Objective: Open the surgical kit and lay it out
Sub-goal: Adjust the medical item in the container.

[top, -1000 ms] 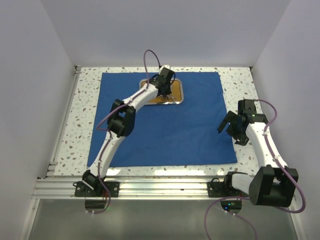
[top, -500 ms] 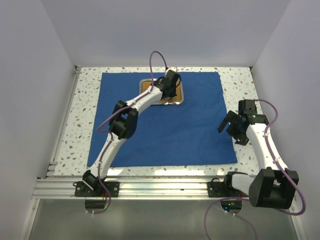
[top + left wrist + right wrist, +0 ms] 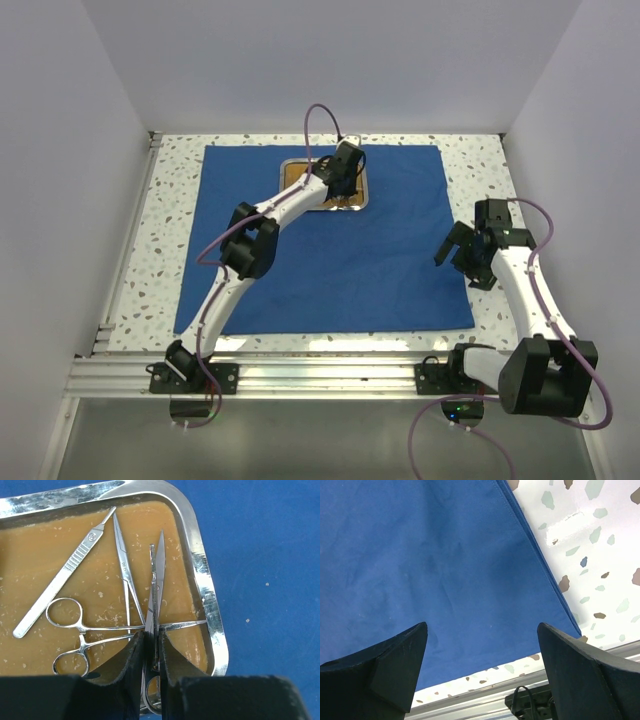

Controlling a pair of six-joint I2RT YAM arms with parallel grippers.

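The royal-blue cloth [image 3: 330, 260] lies spread flat on the table. On its far part stands the steel tray [image 3: 366, 190] with its orange-brown inside. In the left wrist view the tray [image 3: 205, 580] holds slim silver tools: a flat handle [image 3: 60, 585], ring-handled forceps [image 3: 75, 630] and scissors [image 3: 159, 570]. My left gripper [image 3: 151, 635] is shut on the scissors' shank, blades pointing away and one ring showing below the fingers. The left gripper [image 3: 345, 182] is over the tray's right half. My right gripper [image 3: 462, 258] hangs open over the cloth's right edge, with cloth and speckled tabletop below it.
Speckled tabletop [image 3: 600, 555] shows round the cloth. An aluminium rail [image 3: 320, 375] runs along the near edge, with a cable and bracket [image 3: 530, 705] under the right gripper. White walls close in the left, right and far sides.
My left wrist has shifted right over the tray and its jaws have drawn together on the scissors. The right arm has stayed put.
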